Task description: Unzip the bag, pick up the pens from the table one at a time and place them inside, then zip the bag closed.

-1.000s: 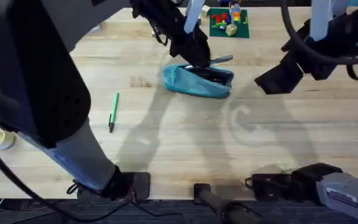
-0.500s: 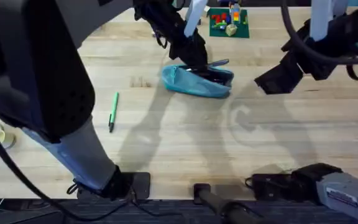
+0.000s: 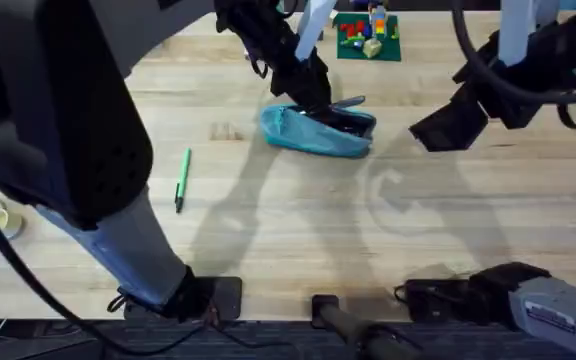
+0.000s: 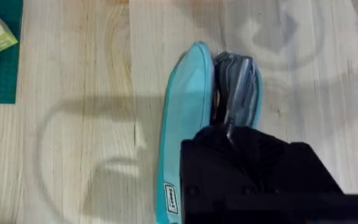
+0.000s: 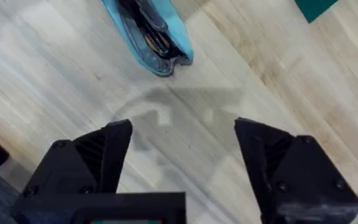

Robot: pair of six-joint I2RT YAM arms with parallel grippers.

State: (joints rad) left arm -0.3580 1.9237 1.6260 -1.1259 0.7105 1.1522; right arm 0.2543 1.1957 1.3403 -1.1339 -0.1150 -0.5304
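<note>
The light blue pencil pouch (image 3: 318,130) lies on the wooden butcher-block table (image 3: 388,230) toward its far side, its zipper open so that the dark lining shows along the top. The left gripper (image 3: 313,97) is lowered onto the pouch's open mouth, and the silver-grey pen (image 3: 350,101) slants out from between its black fingers, its free end sticking up past the pouch's far edge toward the right. In the left wrist view the pouch (image 4: 188,112) runs lengthwise away from the gripper, with the grey pen (image 4: 236,84) lying inside the gap between the two fabric sides; the fingers are closed together on the near end of that pen, though the black gripper body hides the exact contact. The right gripper (image 3: 448,125) hangs above the table to the right of the pouch, well clear of it and touching nothing. Its wrist view shows the two black fingers (image 5: 110,152) spread wide apart over bare wood, with one end of the open pouch (image 5: 157,37) ahead of them and dark contents visible inside. The bright green pen (image 3: 182,178) lies by itself on the table well to the left of the pouch, beside the left arm's shadow. A green plate with small coloured blocks (image 3: 368,35) sits at the far edge of the table behind the pouch.
</note>
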